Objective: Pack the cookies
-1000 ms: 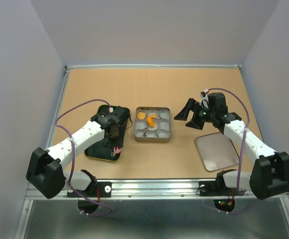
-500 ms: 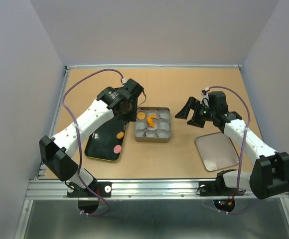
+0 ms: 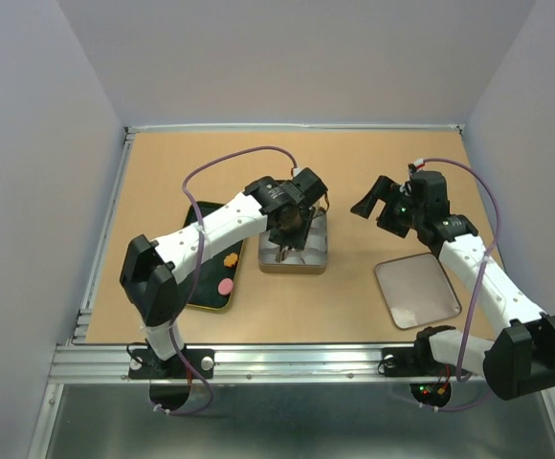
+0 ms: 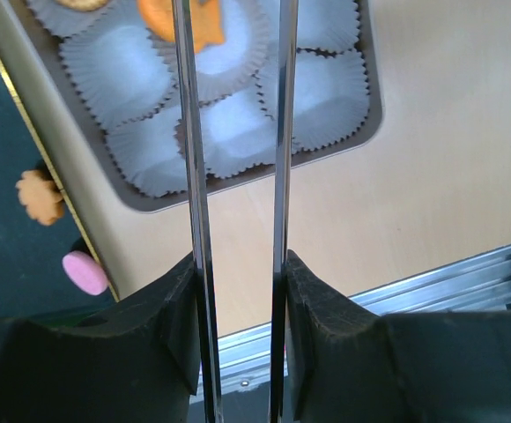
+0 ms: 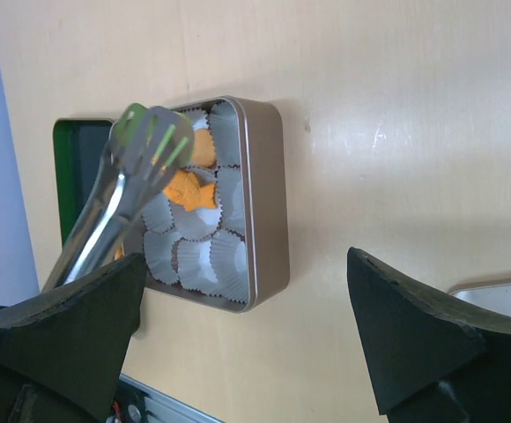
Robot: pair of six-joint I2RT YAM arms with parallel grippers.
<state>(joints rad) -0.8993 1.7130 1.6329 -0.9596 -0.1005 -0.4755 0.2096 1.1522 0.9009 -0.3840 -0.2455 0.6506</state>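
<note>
My left gripper (image 3: 291, 216) is over the silver tin (image 3: 294, 267) and shut on metal tongs (image 4: 191, 132). The tongs' green slotted tips (image 5: 155, 134) hang over the tin's far-left cups. I cannot tell whether they hold a cookie. An orange fish cookie (image 5: 191, 191) lies in a white paper cup in the tin, and it also shows in the left wrist view (image 4: 185, 22). An orange cookie (image 3: 228, 259) and a pink cookie (image 3: 225, 285) lie on the dark green tray (image 3: 199, 287). My right gripper (image 3: 378, 205) is open and empty, in the air to the right of the tin.
A flat silver lid (image 3: 416, 292) lies at the right front, under my right arm. The tin holds several white paper cups (image 4: 123, 66). The table's metal front rail (image 3: 287, 361) runs along the near edge.
My left arm swung right with the tongs, from over the green tray to over the tin. My right gripper rose and moved slightly back.
</note>
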